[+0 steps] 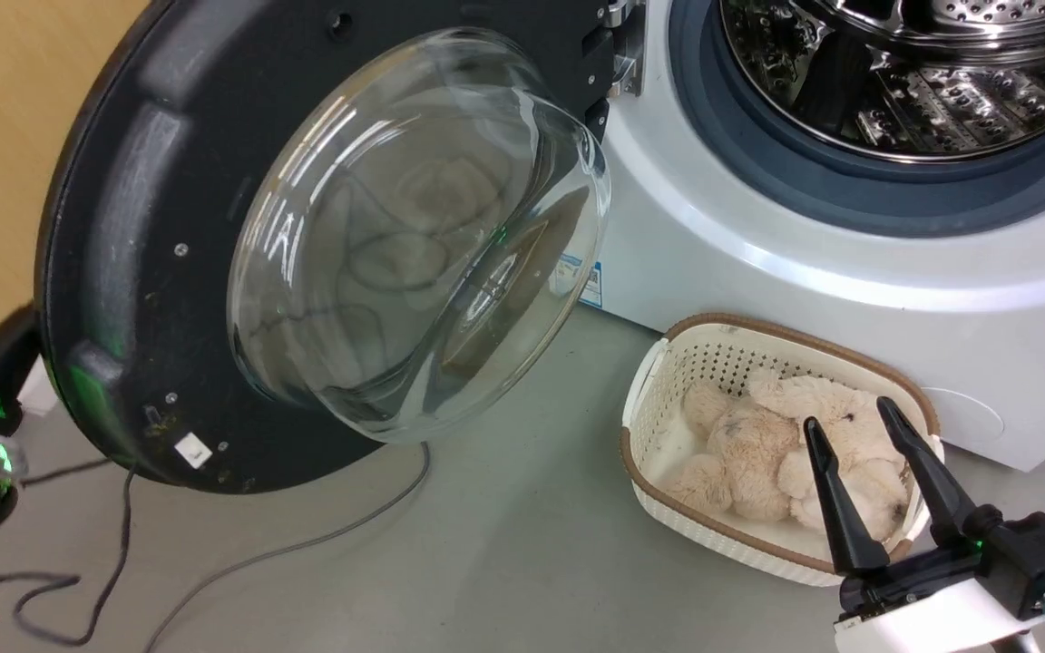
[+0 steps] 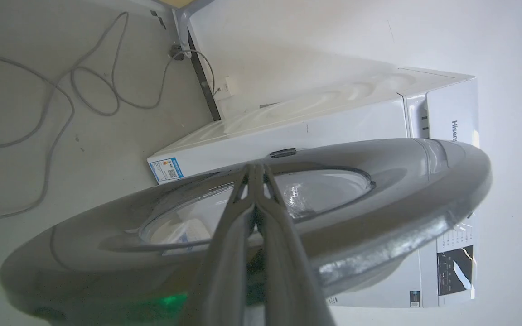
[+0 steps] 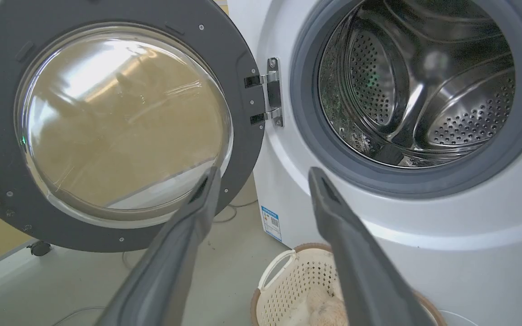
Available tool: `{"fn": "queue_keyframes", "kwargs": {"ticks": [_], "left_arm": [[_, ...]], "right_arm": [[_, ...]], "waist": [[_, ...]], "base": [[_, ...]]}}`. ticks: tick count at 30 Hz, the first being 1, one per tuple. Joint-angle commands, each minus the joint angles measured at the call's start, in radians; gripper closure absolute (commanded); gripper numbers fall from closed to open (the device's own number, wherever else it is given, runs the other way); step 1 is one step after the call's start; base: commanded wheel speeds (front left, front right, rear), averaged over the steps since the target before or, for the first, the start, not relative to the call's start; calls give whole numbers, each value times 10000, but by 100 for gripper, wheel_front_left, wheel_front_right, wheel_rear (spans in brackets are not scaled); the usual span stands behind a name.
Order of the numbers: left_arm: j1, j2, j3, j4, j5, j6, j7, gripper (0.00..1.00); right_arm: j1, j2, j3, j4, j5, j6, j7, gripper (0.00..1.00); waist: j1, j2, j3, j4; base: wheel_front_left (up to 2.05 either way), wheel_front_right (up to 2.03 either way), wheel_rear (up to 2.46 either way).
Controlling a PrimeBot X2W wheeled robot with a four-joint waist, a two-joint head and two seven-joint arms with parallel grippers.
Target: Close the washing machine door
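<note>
Black washer door [image 1: 377, 245] open, L end effector [image 2: 255, 166] closed

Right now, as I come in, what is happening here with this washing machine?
A two-armed robot is set to close the washing machine door, which stands wide open, swung to the left of the washing machine. Its left gripper, fingers shut together, is at the door's outer face, seemingly placed to push it; I cannot confirm contact. The right gripper is open and hovers over a white basket on the floor that holds a plush toy.
</note>
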Motion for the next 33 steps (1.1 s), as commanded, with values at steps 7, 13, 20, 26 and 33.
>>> {"fn": "queue_keyframes", "kwargs": {"ticks": [7, 13, 20, 26, 33], "left_arm": [[1039, -444, -35, -912, -1387, -334, 1915, 100], [1737, -1052, -182, -1689, -2052, -98, 2717, 100], [2897, -2173, -1140, -3226, -2235, 480, 3393, 100], [3988, -2649, -2638, -4291, -2221, 643, 3664, 100], [4398, -2748, -3898, -4474, -3382, 603, 2408, 100]], "right_arm": [[-50, 152, -257, 237, 3, 8, -104, 0], [23, 357, -421, 392, 126, 8, -160, 0], [140, 531, -620, 454, 132, 8, -211, 0], [215, 601, -728, 442, 178, 8, -225, 0], [70, 536, -639, 374, 223, 8, -230, 0]], "waist": [[-1, 0, -367, -162], [-1, 0, -685, -395], [-1, 0, -1037, -1023], [-1, 0, -1078, -1765], [-1, 0, -945, -3028]], "base": [[0, 0, 0], [0, 0, 0], [0, 0, 0], [0, 0, 0], [0, 0, 0]]}}
